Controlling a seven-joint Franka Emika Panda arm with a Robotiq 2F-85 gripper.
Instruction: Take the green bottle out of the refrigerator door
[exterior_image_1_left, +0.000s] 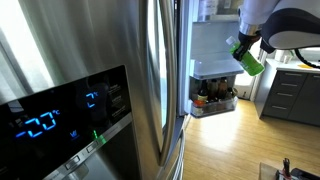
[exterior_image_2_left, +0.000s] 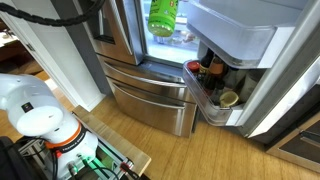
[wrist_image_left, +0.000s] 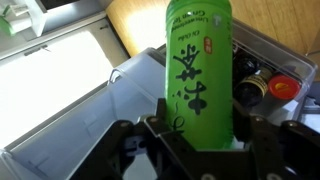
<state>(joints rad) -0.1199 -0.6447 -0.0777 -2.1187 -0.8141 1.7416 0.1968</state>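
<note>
Gripper (wrist_image_left: 200, 138) clamped on green bottle (wrist_image_left: 198, 60); arm (exterior_image_1_left: 290, 25) extended high, wrist angled down over refrigerator door (exterior_image_2_left: 240, 30) bin.

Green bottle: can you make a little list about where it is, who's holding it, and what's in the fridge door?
Thing: green bottle with black writing
Held by: fingers, shut on both its sides
Where: up in the air, outside the fridge door
Low shelf: door bin holds dark bottles and jars
Underneath: wood floor
</note>
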